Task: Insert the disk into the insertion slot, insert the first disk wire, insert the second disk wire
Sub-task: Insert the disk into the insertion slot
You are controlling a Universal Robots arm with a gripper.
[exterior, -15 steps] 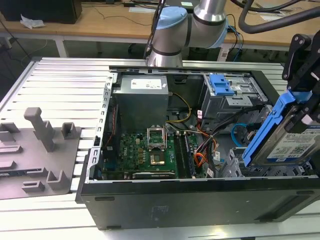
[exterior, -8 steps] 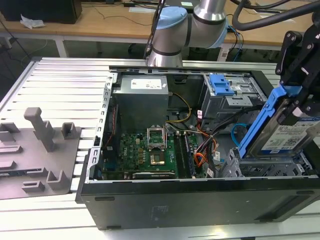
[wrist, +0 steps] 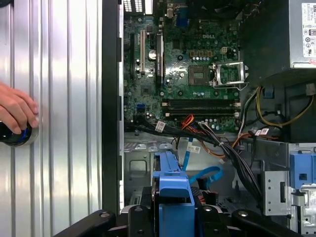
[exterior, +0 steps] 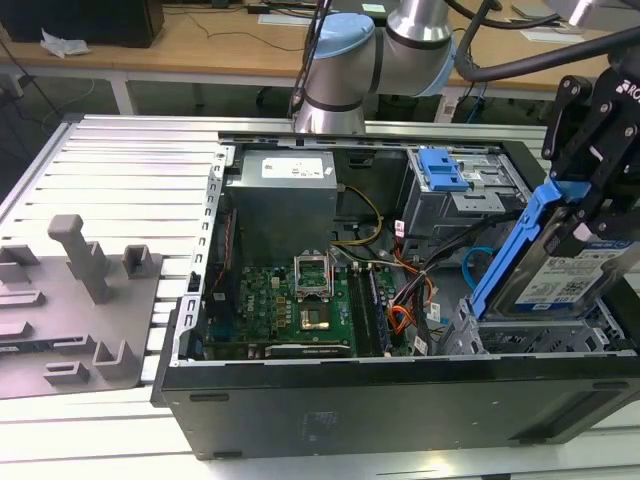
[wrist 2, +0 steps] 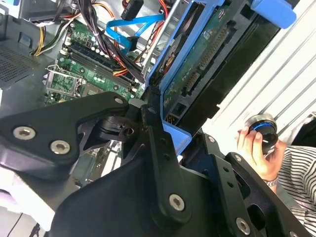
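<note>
— Claw (exterior: 585,222)?
— Clenched on the blue carrier of the disk (exterior: 560,285); same grip seen in both wrist views.
— And the disk itself?
— Held tilted, handle end high, with silver face and white printed label turned outward. Wording not made out. Lower edge right at the top of the insertion slot (exterior: 500,338), directly beneath the claw; cannot tell whether touching.
— Around it?
— Near the claw, deeper in the case, a taller cage (exterior: 455,205) with a blue latch (exterior: 440,168). Between the two cages, a looping blue cable (wrist: 206,174) and a bundle of wires, close to the disk's lower end. Farther out, the motherboard (exterior: 290,300) and a power supply (exterior: 285,195) bearing a white label.
— Room to move?
— Tight on the cable side, hemmed by the black case (exterior: 400,400) wall just outside the slot. Open above. Outside the case, ribbed metal desk (exterior: 120,170) and a hand (wrist: 15,111) on a round knob (wrist: 17,136), well apart from the claw.
</note>
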